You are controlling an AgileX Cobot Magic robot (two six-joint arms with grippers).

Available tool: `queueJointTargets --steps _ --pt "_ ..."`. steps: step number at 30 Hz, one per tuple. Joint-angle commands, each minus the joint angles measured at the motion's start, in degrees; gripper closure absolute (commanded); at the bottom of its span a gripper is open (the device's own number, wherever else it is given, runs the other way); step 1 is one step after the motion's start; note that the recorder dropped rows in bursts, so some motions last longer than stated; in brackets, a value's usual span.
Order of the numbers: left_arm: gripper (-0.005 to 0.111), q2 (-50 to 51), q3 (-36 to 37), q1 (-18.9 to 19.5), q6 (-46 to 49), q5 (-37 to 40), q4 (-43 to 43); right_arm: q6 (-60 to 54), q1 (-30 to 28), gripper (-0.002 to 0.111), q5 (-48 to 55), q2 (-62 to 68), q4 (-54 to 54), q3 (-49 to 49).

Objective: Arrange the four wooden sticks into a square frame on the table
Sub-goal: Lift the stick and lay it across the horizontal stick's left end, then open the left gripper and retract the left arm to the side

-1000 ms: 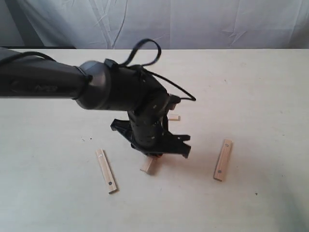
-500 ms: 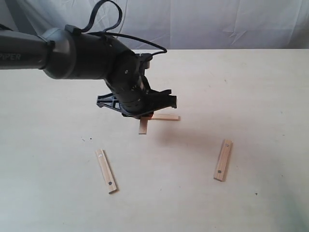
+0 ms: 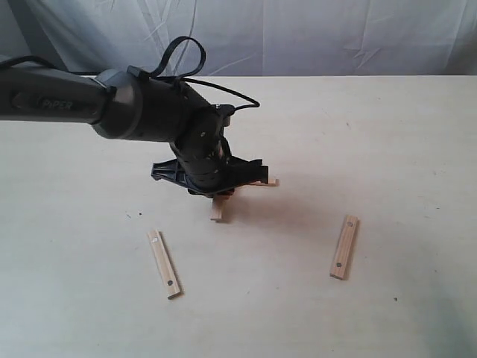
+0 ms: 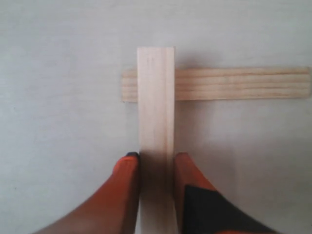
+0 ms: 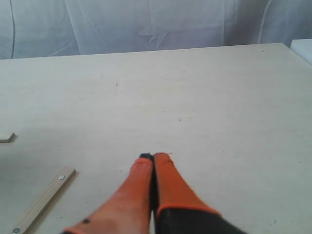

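Observation:
My left gripper (image 4: 156, 163) is shut on a plain wooden stick (image 4: 156, 112); the stick's far end crosses over one end of a second plain stick (image 4: 219, 84) lying on the table (image 3: 387, 134). In the exterior view the held stick (image 3: 218, 211) pokes out below the black left arm (image 3: 201, 149), and the second stick (image 3: 267, 181) shows just beside it. Two sticks with dark holes lie apart: one at front left (image 3: 163, 262), one at right (image 3: 343, 246), the latter also in the right wrist view (image 5: 44, 200). My right gripper (image 5: 154, 157) is shut and empty.
A white cloth backdrop (image 3: 298, 37) hangs behind the table's far edge. The left arm's cable (image 3: 186, 56) loops above it. The right arm does not show in the exterior view.
The left arm carried the plain stick from the front middle toward the far stick, lifted, then lowered it so it now crosses that stick's end.

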Motion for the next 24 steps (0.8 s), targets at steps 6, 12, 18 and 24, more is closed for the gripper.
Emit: queueJointTargets --steps 6,12,18,24 --pt "0.073 0.11 0.11 0.13 -0.5 -0.9 0.56 0.09 -0.29 0.108 -0.6 -0.35 0.02 0.14" --pt "0.07 -0.41 0.11 0.13 -0.5 -0.25 -0.09 0.09 -0.29 0.108 -0.6 -0.35 0.02 0.14" --pt "0.071 -3.56 0.11 0.25 2.59 3.35 0.41 0.09 -0.29 0.108 -0.6 -0.35 0.02 0.14" --pt "0.099 -8.75 0.11 0.61 8.79 9.38 4.49 0.09 -0.29 0.108 -0.6 -0.35 0.02 0.14"
